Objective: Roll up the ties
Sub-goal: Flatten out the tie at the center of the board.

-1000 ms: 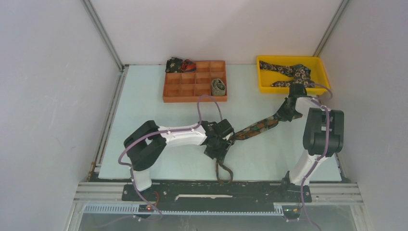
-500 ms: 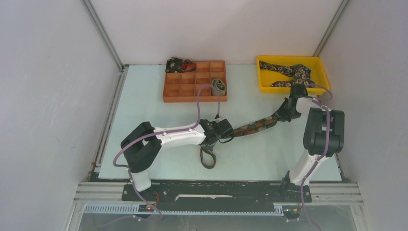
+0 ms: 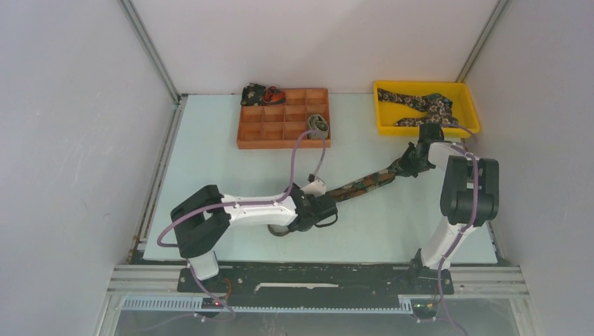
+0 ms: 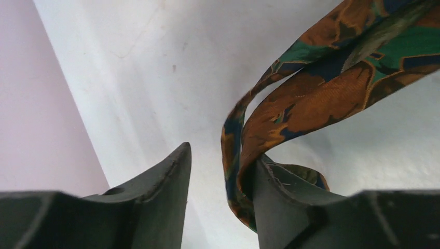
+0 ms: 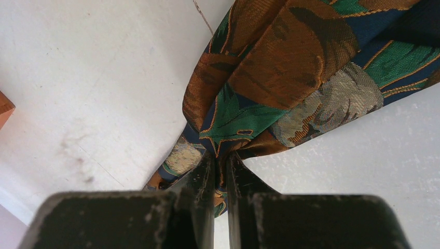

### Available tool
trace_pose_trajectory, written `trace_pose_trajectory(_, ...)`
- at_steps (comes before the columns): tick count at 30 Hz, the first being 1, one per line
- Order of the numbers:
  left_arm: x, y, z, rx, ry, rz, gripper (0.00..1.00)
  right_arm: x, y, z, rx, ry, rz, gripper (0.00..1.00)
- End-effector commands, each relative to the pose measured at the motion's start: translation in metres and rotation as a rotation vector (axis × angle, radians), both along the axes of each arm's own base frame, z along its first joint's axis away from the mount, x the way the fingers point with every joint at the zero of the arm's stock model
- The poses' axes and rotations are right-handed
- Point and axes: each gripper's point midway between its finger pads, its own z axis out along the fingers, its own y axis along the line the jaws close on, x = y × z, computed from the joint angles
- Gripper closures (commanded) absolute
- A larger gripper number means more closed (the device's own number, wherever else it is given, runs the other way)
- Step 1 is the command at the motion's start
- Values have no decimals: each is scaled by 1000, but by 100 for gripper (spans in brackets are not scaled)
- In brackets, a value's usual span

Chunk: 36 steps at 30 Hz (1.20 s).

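The left tool (image 4: 222, 155) stands half open. Its two fingers (image 4: 166, 187) are clearly apart, and between them we see the bare counter (image 4: 155, 78). The tie (image 4: 311, 98) is not pinched here. It comes down in a narrow loop and only leans on the inner side of the right finger. The cloth is rust-brown with green and dark blue leaves.

The right tool (image 5: 220, 161) is nearly closed, and it holds a bunched fold of the same tie (image 5: 280, 78) between its tips.

From above, the left tool (image 3: 326, 210) is low over the near middle of the counter (image 3: 210, 161), and the right tool (image 3: 408, 162) is farther and to the right. The tie (image 3: 364, 183) runs in a straight slanted band between them. Its end near the left tool is hidden under that arm, so we cannot tell how it lies there.

Far from both tools, an orange box (image 3: 284, 143) with small compartments sits on the counter. A rolled olive coil (image 3: 319, 126) stands in its near right compartment. A dark bundle (image 3: 258, 94) with some red lies over its far left corner. At the far right there is a yellow bin (image 3: 429, 130), and loose ties (image 3: 420, 103) lie crossed inside it.
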Motion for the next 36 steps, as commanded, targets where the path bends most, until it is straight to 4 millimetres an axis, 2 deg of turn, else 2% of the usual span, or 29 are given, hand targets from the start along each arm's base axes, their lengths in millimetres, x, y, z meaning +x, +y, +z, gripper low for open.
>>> trace_pose_trajectory(1,-24,-23,-2,-74,31,-41,41,4,-12,-4,-39,-7,-27,97)
trace_pose_trajectory(5,-42,-31,5,-189,105,-11,14,6,-13,4,-38,-29,-28,93)
trace_pose_trajectory(7,-50,-35,13,-262,129,11,2,7,-13,8,-36,-41,-26,92)
trace_pose_trajectory(8,-53,-37,17,-298,145,18,1,7,-13,10,-36,-45,-25,92)
trace_pose_trajectory(10,-64,-44,20,-384,205,45,0,8,-12,15,-34,-53,-20,91)
trace_pose_trajectory(14,-75,-43,15,-502,302,115,0,8,-10,24,-43,-63,-4,91)
trace_pose_trajectory(18,-73,-33,8,-592,356,179,0,7,-9,27,-47,-68,0,91)
trace_pose_trajectory(23,-73,-17,-11,-577,397,233,0,9,-7,29,-40,-75,8,89)
trace_pose_trajectory(25,-72,-15,-19,-575,418,243,0,9,-6,30,-40,-77,15,85)
trace_pose_trajectory(31,-75,-17,-39,-591,476,247,0,10,-8,37,-54,-90,20,59)
trace_pose_trajectory(35,-71,-14,-47,-570,476,254,1,7,-11,45,-75,-95,13,53)
trace_pose_trajectory(36,-70,-12,-49,-560,474,257,4,6,-12,47,-79,-97,12,52)
